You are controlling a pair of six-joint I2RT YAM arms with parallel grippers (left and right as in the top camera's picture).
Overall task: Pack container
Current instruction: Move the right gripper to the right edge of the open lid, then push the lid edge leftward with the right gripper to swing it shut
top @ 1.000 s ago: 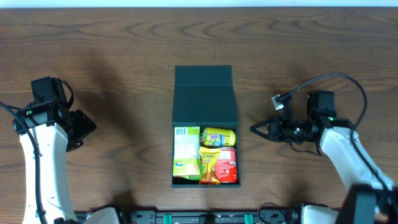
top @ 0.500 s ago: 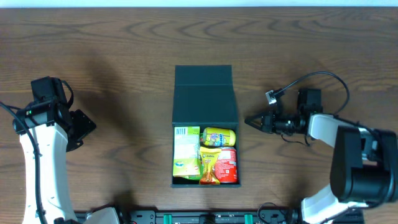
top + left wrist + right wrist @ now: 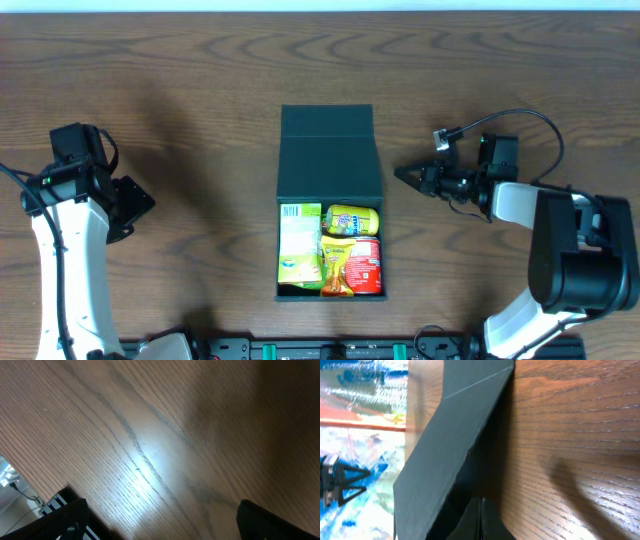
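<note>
The dark teal container [image 3: 288, 245] sits at the table's middle, its flap lid [image 3: 330, 150] raised toward the far side. Inside lie snack packets: a green-white one [image 3: 299, 247], a yellow one [image 3: 353, 220] and a red one [image 3: 364, 268]. My right gripper [image 3: 401, 174] is shut and empty, its tip just right of the lid's right edge; the right wrist view shows the closed fingers [image 3: 481, 505] beside the slanting lid [image 3: 450, 440]. My left gripper [image 3: 140, 207] is open and empty far to the left; its fingers [image 3: 160, 520] frame bare wood.
The wooden table [image 3: 200, 80] stretches all round the container. Its front edge with a dark rail [image 3: 330, 350] lies just below the container. Cables run from the right wrist [image 3: 530, 125].
My right gripper has moved up and left, from beside the hinge between lid and box to beside the lid's right edge. The left arm has not moved.
</note>
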